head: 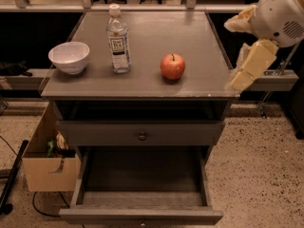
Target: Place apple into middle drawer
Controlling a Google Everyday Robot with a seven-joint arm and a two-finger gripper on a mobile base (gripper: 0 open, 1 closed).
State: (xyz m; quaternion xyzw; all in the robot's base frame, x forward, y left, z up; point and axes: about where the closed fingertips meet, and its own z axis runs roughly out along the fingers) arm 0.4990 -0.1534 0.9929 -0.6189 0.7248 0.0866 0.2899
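The red apple [172, 66] with a short dark stem stands on the grey cabinet top [152, 37], right of centre and near the front edge. The middle drawer [142, 215] is pulled out at the bottom of the view, and its grey inside is bare. The shut knobbed drawer front [141, 134] sits just above it. My gripper [251, 64], cream-coloured under a white arm housing, hangs at the cabinet's right edge. It is to the right of the apple, higher up, apart from it, and holds nothing.
A white bowl [69, 56] stands at the left of the cabinet top and a clear water bottle [118, 41] stands upright between bowl and apple. A cardboard box [45, 158] sits on the floor to the left of the cabinet. The floor is speckled.
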